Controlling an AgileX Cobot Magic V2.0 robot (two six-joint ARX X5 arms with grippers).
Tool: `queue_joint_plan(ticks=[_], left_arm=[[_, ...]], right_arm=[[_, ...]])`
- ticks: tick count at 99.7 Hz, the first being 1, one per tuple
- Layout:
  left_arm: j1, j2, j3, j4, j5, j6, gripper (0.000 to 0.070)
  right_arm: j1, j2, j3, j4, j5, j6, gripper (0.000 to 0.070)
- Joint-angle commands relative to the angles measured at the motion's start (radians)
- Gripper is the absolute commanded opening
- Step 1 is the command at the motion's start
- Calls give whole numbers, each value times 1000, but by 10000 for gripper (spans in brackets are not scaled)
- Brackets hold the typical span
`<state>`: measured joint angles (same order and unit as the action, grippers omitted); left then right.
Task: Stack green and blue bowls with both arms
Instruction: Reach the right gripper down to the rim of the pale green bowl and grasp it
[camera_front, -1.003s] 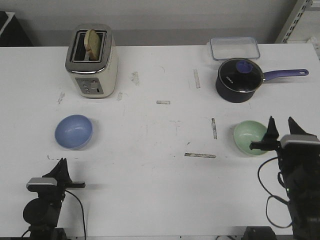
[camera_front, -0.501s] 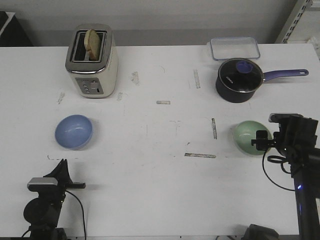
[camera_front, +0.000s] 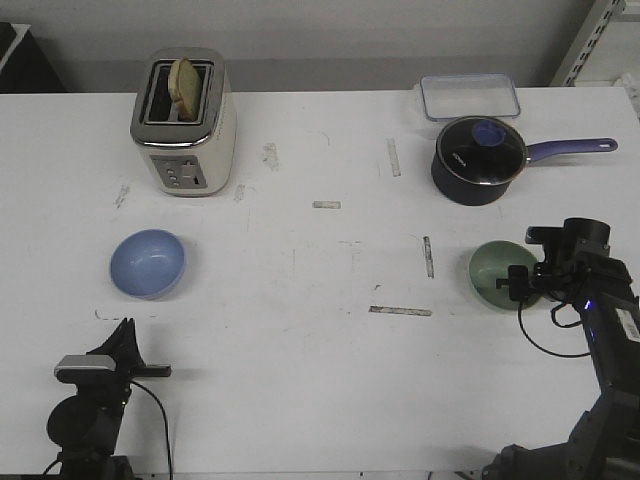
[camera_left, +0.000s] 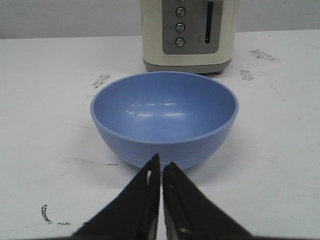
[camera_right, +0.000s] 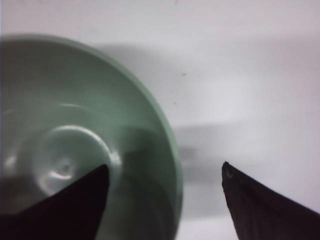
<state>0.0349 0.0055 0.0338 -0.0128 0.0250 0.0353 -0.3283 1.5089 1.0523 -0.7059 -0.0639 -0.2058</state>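
Careful — your right gripper (camera_right: 165, 185) is spread, straddling the rim of the pale mint green round bowl (camera_front: 497, 274) at the bench's (camera_front: 320, 380) right side; closing off-centre could tip it.

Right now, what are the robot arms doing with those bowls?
The right gripper is open around the rim of the green bowl, one of its fingers inside and one outside, ready to grab it. The left gripper is shut and waits just in front of the blue bowl. Nothing is stacked yet.
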Motion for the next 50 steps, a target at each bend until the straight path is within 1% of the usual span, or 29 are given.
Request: queue_joint_plan(ticks=[1, 5, 8, 34, 50], left_arm=[[0, 0, -20, 11, 0, -3, 2], [0, 0, -20, 11, 0, -3, 2], [0, 0, -20, 11, 0, -3, 2], [0, 0, -20, 11, 1, -3, 3], [0, 0, -20, 11, 1, -3, 2]], right_arm=[[-2, 11, 16, 6, -9, -5, 100], [-2, 10, 16, 9, -9, -5, 32], [-2, 9, 16, 10, -8, -6, 5], [1, -15, 30, 21, -16, -3, 5], [47, -76, 109, 8, -22, 18, 5]])
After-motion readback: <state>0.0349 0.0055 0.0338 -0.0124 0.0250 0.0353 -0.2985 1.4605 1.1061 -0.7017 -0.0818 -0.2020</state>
